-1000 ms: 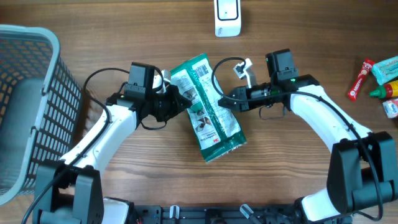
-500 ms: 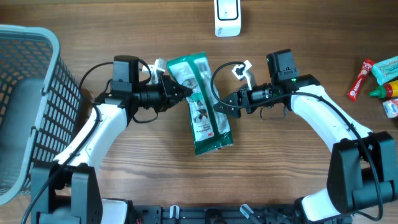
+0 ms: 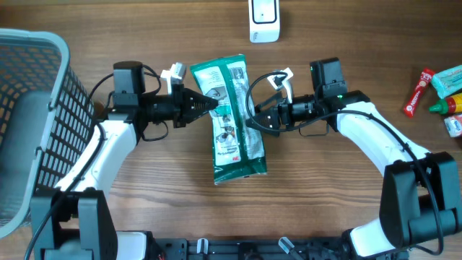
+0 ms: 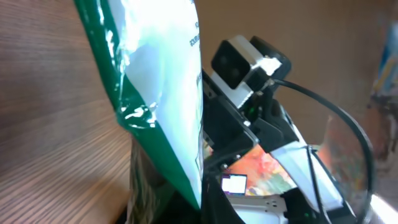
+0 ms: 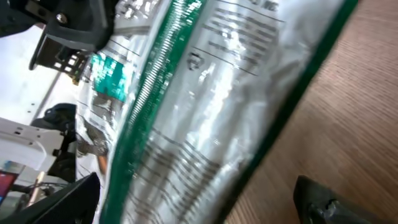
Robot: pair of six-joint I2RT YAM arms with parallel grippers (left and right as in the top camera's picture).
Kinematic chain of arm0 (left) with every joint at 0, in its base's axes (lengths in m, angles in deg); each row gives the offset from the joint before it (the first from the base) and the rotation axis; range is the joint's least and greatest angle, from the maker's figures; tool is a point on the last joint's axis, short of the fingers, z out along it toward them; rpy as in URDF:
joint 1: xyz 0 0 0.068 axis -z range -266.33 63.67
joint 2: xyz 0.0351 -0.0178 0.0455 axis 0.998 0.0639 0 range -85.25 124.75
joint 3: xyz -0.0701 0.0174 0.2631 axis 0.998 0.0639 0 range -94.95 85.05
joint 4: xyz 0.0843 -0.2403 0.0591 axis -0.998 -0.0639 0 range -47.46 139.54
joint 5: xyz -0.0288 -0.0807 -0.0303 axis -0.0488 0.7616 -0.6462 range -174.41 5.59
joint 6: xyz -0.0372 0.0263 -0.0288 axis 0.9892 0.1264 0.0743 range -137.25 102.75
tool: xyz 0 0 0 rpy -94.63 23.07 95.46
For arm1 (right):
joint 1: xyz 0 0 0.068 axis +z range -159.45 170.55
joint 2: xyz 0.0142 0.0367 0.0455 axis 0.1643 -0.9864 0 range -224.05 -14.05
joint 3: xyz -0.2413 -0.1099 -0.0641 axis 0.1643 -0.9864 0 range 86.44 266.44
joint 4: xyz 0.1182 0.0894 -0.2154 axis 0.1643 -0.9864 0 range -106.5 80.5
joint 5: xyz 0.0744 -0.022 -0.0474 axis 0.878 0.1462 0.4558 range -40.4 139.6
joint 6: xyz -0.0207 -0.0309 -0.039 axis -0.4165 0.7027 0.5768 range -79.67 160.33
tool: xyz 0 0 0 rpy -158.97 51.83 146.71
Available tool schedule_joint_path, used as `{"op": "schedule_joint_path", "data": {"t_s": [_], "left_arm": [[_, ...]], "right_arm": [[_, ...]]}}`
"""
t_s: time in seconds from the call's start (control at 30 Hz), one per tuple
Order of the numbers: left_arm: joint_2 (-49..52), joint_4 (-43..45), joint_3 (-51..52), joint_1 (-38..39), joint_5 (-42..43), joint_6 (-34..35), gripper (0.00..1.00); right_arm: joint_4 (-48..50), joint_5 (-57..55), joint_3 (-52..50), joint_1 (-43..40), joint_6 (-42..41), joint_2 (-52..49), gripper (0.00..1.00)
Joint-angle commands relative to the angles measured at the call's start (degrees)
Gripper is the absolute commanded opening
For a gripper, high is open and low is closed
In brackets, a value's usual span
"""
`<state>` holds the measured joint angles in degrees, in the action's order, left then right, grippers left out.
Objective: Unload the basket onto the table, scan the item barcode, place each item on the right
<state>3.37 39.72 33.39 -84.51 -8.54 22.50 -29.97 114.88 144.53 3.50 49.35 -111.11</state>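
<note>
Two arms over wood-grain table [image 3: 346, 209]. Grey basket [image 3: 43, 79] at left edge, white scanner [image 3: 264, 20] at far edge, centre, small groceries [image 3: 440, 90] at right edge. Both arms reach inward, meeting mid-table. Green-white bag [image 3: 231, 115] between them, nearer than scanner, printed face up. Left gripper [image 3: 209, 106] clamped on bag's left edge. Right gripper [image 3: 254, 119] at bag's right edge, jaws wide apart; contact unclear.
</note>
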Motion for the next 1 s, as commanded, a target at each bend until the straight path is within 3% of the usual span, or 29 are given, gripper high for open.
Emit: {"op": "schedule_joint_path", "data": {"t_s": [0.0, 0.33, 0.5, 0.63, 0.7, 0.8, 0.83, 0.97], "left_arm": [[0.2, 0.2, 0.0, -1.5, 4.3, -0.5, 0.04], [0.2, 0.2, 0.0, -1.3, 7.5, -2.1, 0.04], [0.2, -0.2, 0.0, -1.3, 7.6, -5.0, 0.04], [0.2, -1.9, 0.0, -0.5, 2.8, -8.5, 0.04], [0.2, -4.0, 0.0, 1.2, -3.2, -8.5, 0.04], [0.2, -5.0, 0.0, 3.1, -5.9, -10.0, 0.04], [0.2, -5.0, 0.0, 3.6, -6.0, -11.0, 0.04], [0.2, -5.0, 0.0, 3.5, -8.3, -11.0, 0.04]], "right_arm": [[1.0, -1.0, -0.7, -0.1, -1.1, -0.6, 1.00], [8.7, 0.0, -0.7, -0.1, -6.5, -2.0, 1.00], [15.1, 10.9, -0.7, 0.4, -12.9, -5.9, 0.99], [18.3, 18.3, -0.7, 1.7, -15.1, -6.4, 0.91], [23.4, 24.0, -0.7, 1.8, -16.8, -6.4, 0.78], [26.0, 23.3, -0.7, 1.8, -19.3, -6.4, 0.65], [26.0, 23.1, -0.7, 1.8, -19.3, -6.4, 0.50], [25.8, 23.1, -0.7, 1.8, -19.3, -6.4, 0.22]]}}
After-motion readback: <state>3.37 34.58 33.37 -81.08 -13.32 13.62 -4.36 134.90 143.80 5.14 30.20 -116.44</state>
